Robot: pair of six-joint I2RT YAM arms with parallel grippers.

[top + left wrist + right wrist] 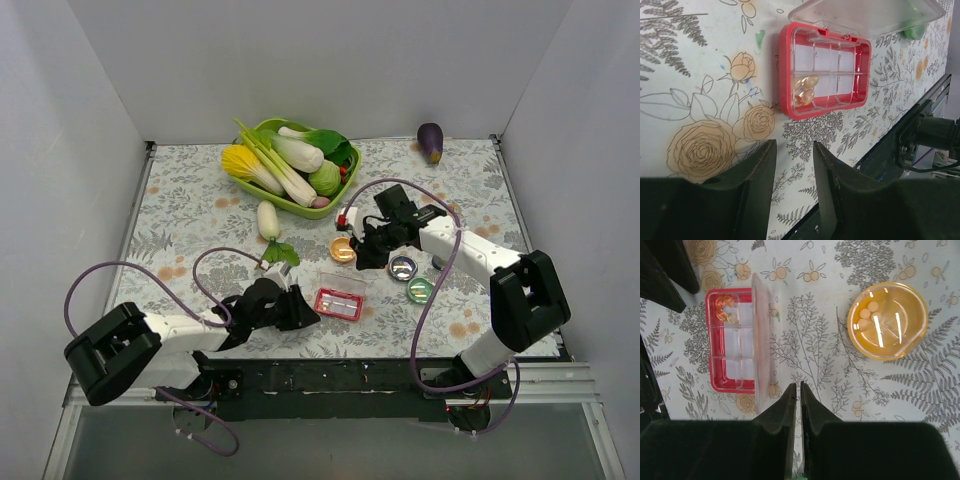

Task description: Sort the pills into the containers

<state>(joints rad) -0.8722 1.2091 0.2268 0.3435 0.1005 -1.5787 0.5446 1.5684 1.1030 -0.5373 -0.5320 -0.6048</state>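
The pill box [338, 303] lay low on the tabletop [180, 200], between the two arms. Its clear lid [760, 340] was swung open and its long axis ran roughly across the tabletop. The left gripper [793, 145] sat just beside the box's left end, pointing at it. Its fingers were drawn in to a narrow slot with only printed cloth showing between them, so it held nothing. The right gripper [797, 386] was pinched almost finger to finger and was likewise empty. It hung over the patch between the box and an amber dish [888, 320]. The loose pills [866, 314] lay in that dish, ahead of the fingertips and toward the right side of the right wrist view, with the box ahead and toward the left. The right arm looked clearly the nearer one for fetching from the dish, and its gripper would have to spread before it could take anything. The right wrist view alone showed the small pale round pieces inside the dish. Both wrist views showed a few amber capsules [806, 85] gathered in one corner compartment of the box, with the other compartments apparently bare. The top view took in a bluish dish [403, 266] and a green dish [421, 290] near the right arm. It also showed the green bowl of vegetables [262, 190] well beyond them.
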